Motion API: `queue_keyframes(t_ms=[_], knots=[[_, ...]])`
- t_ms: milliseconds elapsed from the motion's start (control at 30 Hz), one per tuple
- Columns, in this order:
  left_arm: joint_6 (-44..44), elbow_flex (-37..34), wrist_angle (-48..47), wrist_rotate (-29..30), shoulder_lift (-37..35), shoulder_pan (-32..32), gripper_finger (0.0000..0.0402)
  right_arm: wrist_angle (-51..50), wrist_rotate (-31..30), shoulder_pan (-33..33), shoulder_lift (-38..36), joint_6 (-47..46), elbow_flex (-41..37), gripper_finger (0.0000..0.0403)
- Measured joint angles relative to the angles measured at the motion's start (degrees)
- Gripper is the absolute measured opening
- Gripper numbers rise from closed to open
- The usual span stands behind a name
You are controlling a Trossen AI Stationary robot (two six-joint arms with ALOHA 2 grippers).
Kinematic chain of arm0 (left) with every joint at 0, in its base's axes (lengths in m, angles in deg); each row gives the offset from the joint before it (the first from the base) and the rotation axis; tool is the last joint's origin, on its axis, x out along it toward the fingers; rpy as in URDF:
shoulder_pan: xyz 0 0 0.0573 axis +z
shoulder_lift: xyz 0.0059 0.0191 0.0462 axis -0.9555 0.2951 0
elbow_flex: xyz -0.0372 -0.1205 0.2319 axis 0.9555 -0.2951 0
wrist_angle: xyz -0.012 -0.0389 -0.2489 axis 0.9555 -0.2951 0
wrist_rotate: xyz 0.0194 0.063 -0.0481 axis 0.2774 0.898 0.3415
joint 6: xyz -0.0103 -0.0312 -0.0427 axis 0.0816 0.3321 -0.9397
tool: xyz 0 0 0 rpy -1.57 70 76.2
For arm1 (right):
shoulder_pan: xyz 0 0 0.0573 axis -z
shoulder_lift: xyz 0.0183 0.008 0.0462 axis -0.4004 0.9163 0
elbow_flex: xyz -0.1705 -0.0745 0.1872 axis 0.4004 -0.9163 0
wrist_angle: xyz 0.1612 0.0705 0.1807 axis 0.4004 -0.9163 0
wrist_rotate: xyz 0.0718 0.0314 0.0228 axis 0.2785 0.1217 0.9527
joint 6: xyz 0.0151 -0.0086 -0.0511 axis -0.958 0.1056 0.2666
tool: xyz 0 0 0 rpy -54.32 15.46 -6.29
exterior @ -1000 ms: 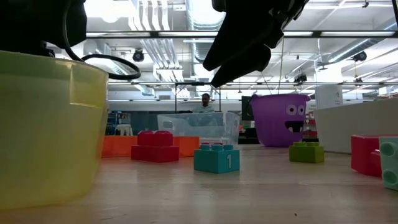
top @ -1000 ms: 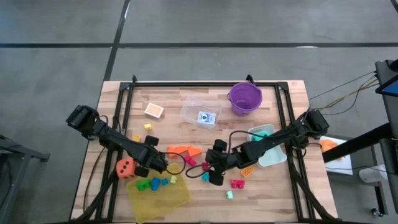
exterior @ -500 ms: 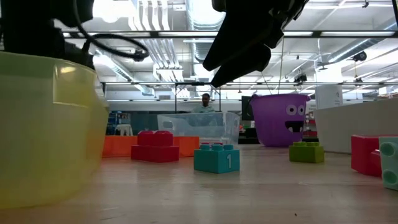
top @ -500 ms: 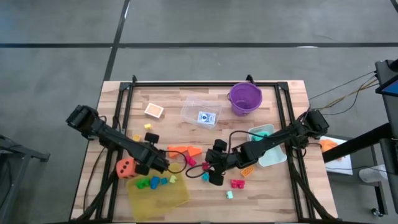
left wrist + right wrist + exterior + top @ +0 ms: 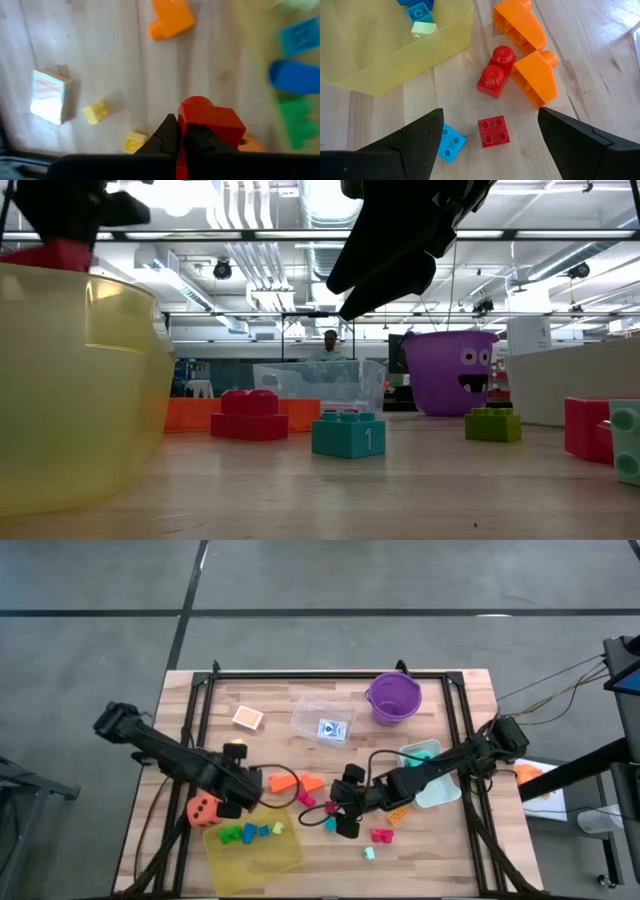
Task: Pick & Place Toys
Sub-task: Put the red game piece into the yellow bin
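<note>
We saw the left gripper [image 5: 243,802] hanging over the table's left half, just by the far edge of the yellow tray [image 5: 262,855], fingers clamped tight on a red brick [image 5: 210,121]; low view showed that brick [image 5: 58,253] above the tray rim. Orange die [image 5: 202,810] sat just left of the tray. Inside the tray: green brick [image 5: 231,835], blue bricks [image 5: 255,832] and a pale yellow-green one [image 5: 279,828]. Right gripper [image 5: 340,808] sat mid-table w/ fingers spread wide, holding nothing. Between its fingers in the right wrist view: red double brick [image 5: 494,78], red square brick [image 5: 493,132], light blue brick [image 5: 449,143], w/ orange wedge pieces [image 5: 527,56] just beyond. Pink brick [image 5: 381,835] and a small mint brick [image 5: 369,853] lay nearer, right of centre. Small yellow brick [image 5: 238,744] lay by the left arm. Far side: card pack [image 5: 247,718], clear tub [image 5: 322,718], purple bucket [image 5: 393,697]. Teal piece [image 5: 422,751] sat in a pale container at right; couldn't tell what it was.
</note>
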Motion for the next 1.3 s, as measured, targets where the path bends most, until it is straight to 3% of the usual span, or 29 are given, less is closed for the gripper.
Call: queue_keyframes(t_ms=[200, 367, 567, 733, 1033, 1300], knots=[[-11.43, 3.29, 0.02, -7.91, -1.97, -2.56, 0.0002, 0.03, 0.00, 0.00, 0.00, -0.15, 0.00, 0.0320], [-14.51, 3.99, 2.78, -13.08, -0.37, -8.04, 0.0002, 0.17, 0.00, 0.00, 0.00, -0.19, 0.00, 0.0320], [-22.34, 4.52, 11.98, -14.65, 1.83, -15.37, 0.0002, 0.21, 0.00, 0.00, 0.00, -0.17, 0.00, 0.0320], [-28.77, 5.79, 13.49, -16.91, 7.39, -19.16, 0.0002, 0.38, 0.00, -0.03, 0.00, -0.44, 0.00, 0.0320], [-23.97, 6.73, 14.00, -17.77, 18.29, -20.49, 0.0002, 1.50, -0.20, -1.65, 0.00, -1.51, 0.00, 0.0320], [-21.48, 6.46, 17.11, -14.94, 21.07, -20.51, 0.0002, 2.78, -0.57, -2.54, 0.28, -2.58, 0.00, 0.0320]])
